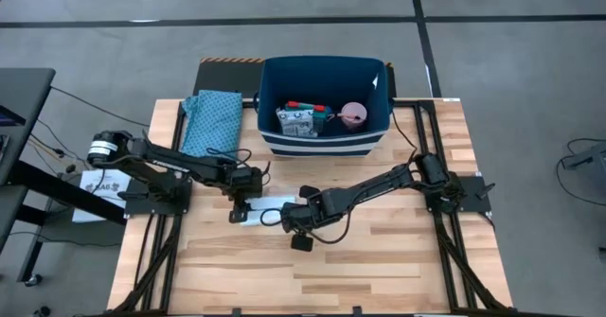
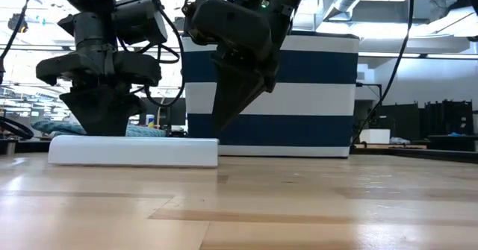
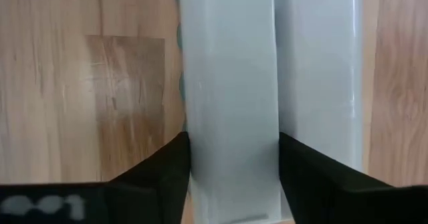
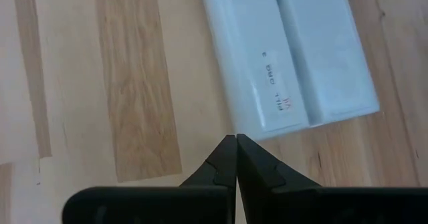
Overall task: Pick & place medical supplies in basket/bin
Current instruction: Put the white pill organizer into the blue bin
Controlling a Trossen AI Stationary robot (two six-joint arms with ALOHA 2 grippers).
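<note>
Where the white compartment tray (image 4: 287,57) faces the right wrist camera, small dark print is seen on a label near one end; only "PILL" can be made out with some confidence, the rest being too small to read. No other writing can be read on the supplies.

The tray (image 1: 260,210) lies flat on the wooden table (image 1: 379,270), in front of the navy striped bin (image 1: 322,137) and apart from it. One long half of the tray (image 3: 231,117) is straddled by the left gripper (image 3: 231,177), whose fingers (image 3: 167,177) are spread just to that half's width and pressed against its sides. In the low view the left gripper (image 2: 101,119) is seen reaching straight down onto the tray (image 2: 134,150), with the left arm stretched in from the table's left edge.

The right gripper (image 4: 235,158) is held with its fingers closed together on nothing, tips pointed down at bare wood just beside the tray's end. The right arm is extended from the right edge toward the table's middle.

Inside the bin a teal-and-red box (image 1: 303,118) and a pink roll (image 1: 353,115) are seen. A teal patterned cloth (image 1: 213,118) lies beside the bin's left wall. Bare tabletop is left across the whole near half.
</note>
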